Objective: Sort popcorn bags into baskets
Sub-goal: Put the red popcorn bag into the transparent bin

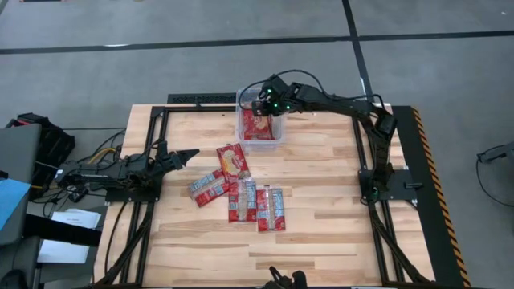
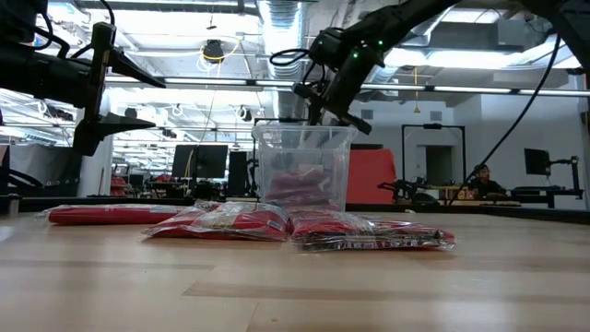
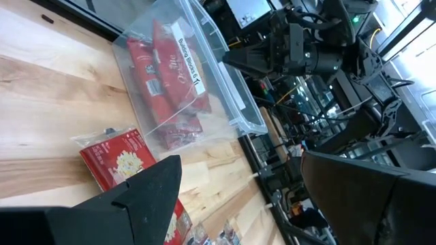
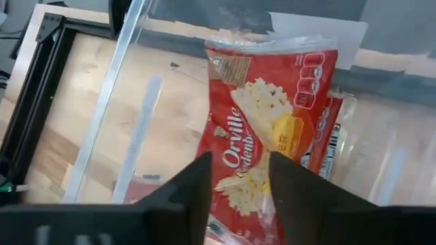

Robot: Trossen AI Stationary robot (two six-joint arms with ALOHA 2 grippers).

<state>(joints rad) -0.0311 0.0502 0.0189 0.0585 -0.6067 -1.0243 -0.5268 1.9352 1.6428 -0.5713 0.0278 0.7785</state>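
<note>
The clear bin [image 1: 241, 122] stands near the table's far edge, with red popcorn bags [image 1: 259, 126] inside it. They lean against its wall in the left wrist view [image 3: 160, 75]. My right gripper [image 1: 259, 103] hovers open above the bin. In its wrist view [image 4: 240, 184] the fingers stand in front of a face-up bag [image 4: 272, 116] that lies in the bin. Several more bags lie flat at mid-table [image 1: 233, 159] [image 1: 209, 187] [image 1: 242, 199] [image 1: 271, 209]. My left gripper [image 1: 191, 152] waits open, left of those bags.
Black frame rails [image 1: 161, 152] run along the table's left and right sides and the far edge behind the bin. Bare wood [image 1: 321, 241] lies between the loose bags and the near edge. A person sits far off in the room [image 2: 479, 180].
</note>
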